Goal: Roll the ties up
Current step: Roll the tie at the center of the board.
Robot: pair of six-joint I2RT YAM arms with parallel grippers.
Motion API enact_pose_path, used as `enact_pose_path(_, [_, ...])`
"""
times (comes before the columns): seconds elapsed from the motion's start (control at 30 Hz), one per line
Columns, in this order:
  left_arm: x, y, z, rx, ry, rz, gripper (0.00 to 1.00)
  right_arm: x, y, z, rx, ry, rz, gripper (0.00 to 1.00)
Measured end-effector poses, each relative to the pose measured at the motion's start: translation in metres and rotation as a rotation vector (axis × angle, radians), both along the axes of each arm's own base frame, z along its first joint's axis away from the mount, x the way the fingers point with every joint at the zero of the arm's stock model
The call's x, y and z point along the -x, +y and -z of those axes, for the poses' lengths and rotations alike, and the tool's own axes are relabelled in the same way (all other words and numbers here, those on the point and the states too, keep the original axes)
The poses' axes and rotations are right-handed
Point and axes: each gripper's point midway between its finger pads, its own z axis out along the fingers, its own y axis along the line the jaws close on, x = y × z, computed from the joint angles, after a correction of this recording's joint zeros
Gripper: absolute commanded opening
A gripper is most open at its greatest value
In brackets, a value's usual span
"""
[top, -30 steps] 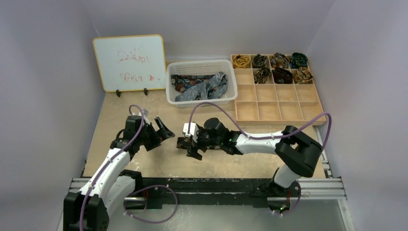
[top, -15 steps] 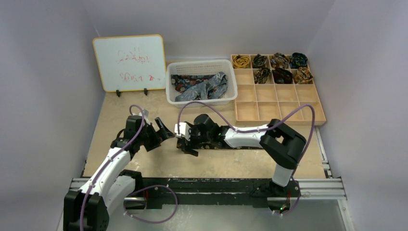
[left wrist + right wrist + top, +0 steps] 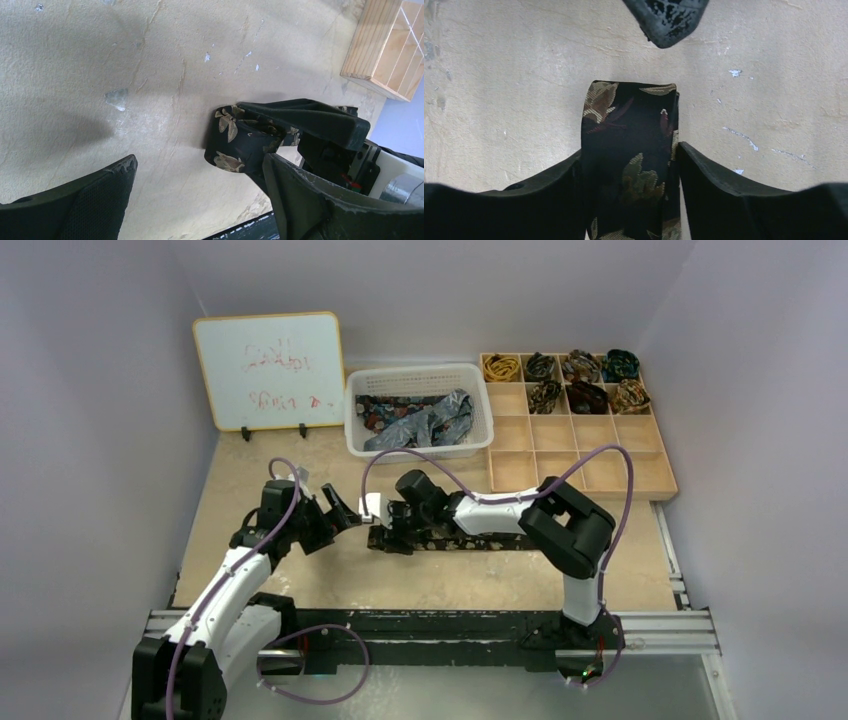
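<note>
- Overhead, a dark tie is lying stretched along the table, with its left end sitting between the two grippers. This view alone is taking in a basket of loose ties and a wooden tray with rolled ties in its far compartments.
- Close up, the right wrist view is showing what the overhead view is hiding. The right gripper is pinching the tie's folded end, with one finger pressing against each edge.
- The left wrist view is showing the left gripper spread wide. It is hovering just beside that folded end, apart from it.
</note>
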Motion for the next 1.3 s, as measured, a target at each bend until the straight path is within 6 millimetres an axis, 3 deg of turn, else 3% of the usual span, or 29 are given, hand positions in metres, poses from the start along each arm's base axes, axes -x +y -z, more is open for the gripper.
enact_pose_path(0.23, [0.0, 0.0, 0.0, 0.0, 0.0, 0.0, 0.95, 0.002, 0.0, 0.0, 0.001, 0.014, -0.033, 0.48])
enact_pose_path(0.67, [0.0, 0.0, 0.0, 0.003, 0.001, -0.005, 0.95, 0.006, 0.012, 0.0, -0.037, 0.032, -0.025, 0.46])
enact_pose_path(0.97, [0.003, 0.004, 0.002, -0.005, 0.024, -0.035, 0.95, 0.01, 0.02, -0.002, -0.046, 0.028, 0.0, 0.67])
enact_pose_path(1.07, [0.003, 0.004, 0.0, -0.004, 0.016, -0.042, 0.95, 0.008, 0.015, -0.017, -0.066, 0.012, 0.045, 0.71])
enact_pose_path(1.17, [0.003, 0.005, -0.004, -0.003, -0.003, -0.048, 0.95, 0.004, 0.007, -0.056, -0.148, -0.03, 0.117, 0.75])
enact_pose_path(1.27, [0.002, 0.006, -0.008, -0.003, -0.021, -0.051, 0.95, -0.004, -0.004, -0.101, -0.276, -0.071, 0.222, 0.97])
enact_pose_path(1.3, [0.002, 0.006, -0.009, -0.003, -0.024, -0.052, 0.95, -0.006, -0.01, -0.114, -0.326, -0.079, 0.269, 0.99])
